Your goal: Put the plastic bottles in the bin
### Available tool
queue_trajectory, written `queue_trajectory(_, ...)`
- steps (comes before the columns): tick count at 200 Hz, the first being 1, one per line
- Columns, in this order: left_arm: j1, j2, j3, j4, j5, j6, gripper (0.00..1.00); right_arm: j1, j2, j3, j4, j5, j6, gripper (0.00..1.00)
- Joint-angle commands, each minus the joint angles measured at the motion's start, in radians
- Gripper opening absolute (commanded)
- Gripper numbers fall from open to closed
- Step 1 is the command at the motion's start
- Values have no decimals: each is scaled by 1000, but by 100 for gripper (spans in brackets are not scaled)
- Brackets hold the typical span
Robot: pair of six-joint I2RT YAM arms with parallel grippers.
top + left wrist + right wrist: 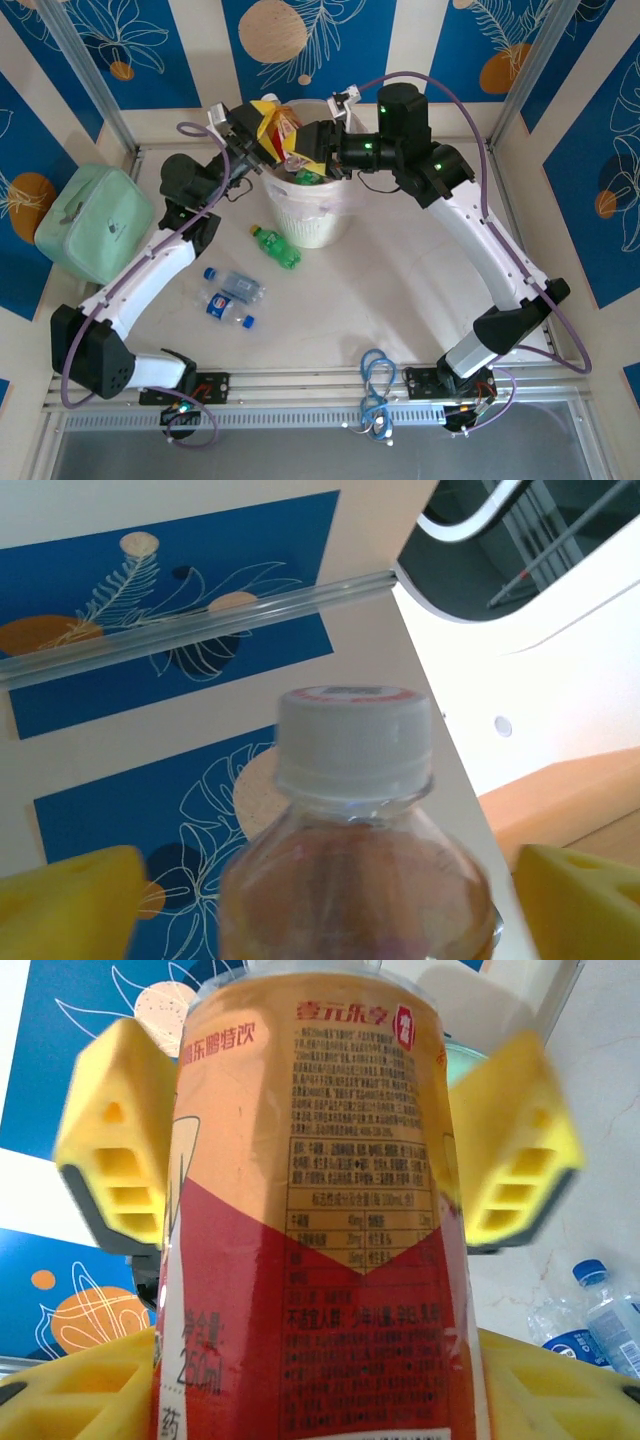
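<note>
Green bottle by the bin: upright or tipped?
Tipped. The green bottle lies on its side on the table, just outside the bin, not in it.

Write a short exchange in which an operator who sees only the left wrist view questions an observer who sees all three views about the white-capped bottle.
Operator: The left end effector stands open round a bottle. What holds it up?
Observer: The right end effector grips it by its orange-and-red label.
Operator: What lies beneath it?
Observer: The bin; both arms meet over its mouth.
Operator: Are any bottles outside the bin?
Observer: Three lie on the table beside it: a green bottle and two clear bottles.
</note>
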Motion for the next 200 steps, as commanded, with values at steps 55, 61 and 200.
queue_trajectory(55,32,-235,59,-719,-141,498,100,-96,128,217,-304,152,-186,58)
queue_trajectory(61,35,-256,50,-760,-167,515,100,-107,148,236,-325,159,-199,58)
queue_trajectory(200,94,-370,-107,-1245,-376,578,95,-131,463,576,-605,295,-364,82)
